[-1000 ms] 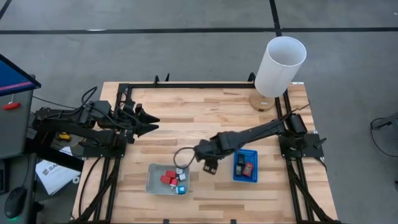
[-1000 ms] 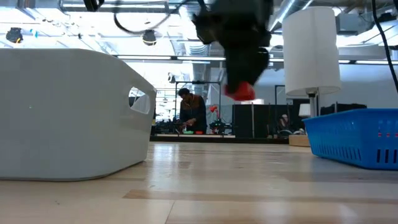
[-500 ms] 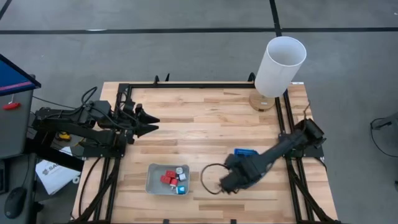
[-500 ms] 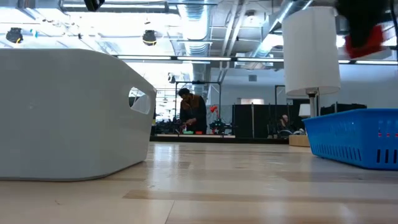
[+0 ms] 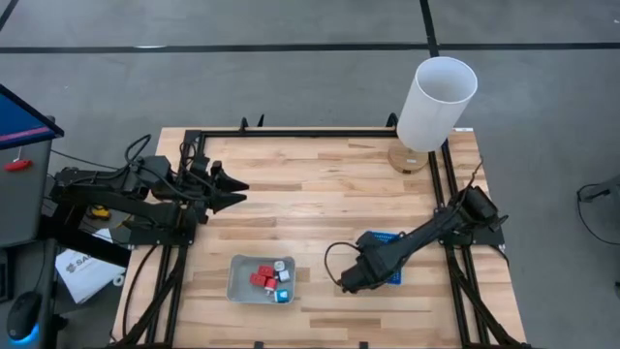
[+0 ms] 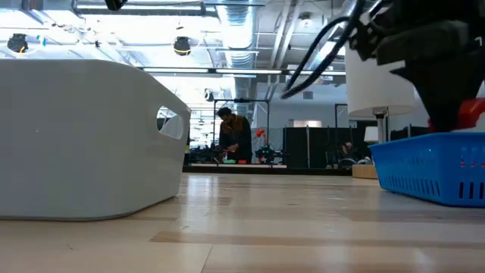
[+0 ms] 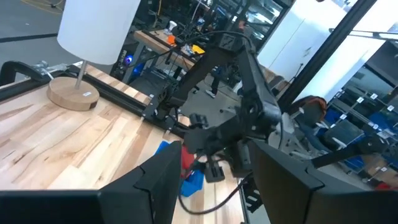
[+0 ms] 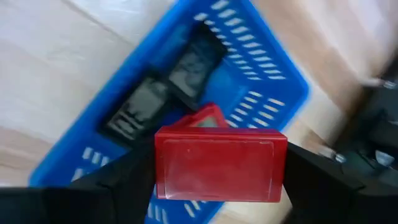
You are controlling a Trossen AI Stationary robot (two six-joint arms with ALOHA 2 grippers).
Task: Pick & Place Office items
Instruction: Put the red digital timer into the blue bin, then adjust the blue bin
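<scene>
My right hand (image 8: 219,163) is clamped across the short ends of a red block (image 8: 219,160), carried over the blue tray (image 8: 261,68) at the counter's (image 5: 320,184) five o'clock. It looks rigid, light, glossy, probably slippery. Left hand (image 5: 231,190) waits spread open at nine o'clock. More pieces sit in the grey tray (image 5: 235,281).

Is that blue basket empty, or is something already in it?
Not empty: the blue basket already holds black pieces and a red one.

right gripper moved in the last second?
Yes. In the high view the right gripper, shut on a red block, has gone from beside the grey tray toward the blue tray, now over its near-left edge.
</scene>
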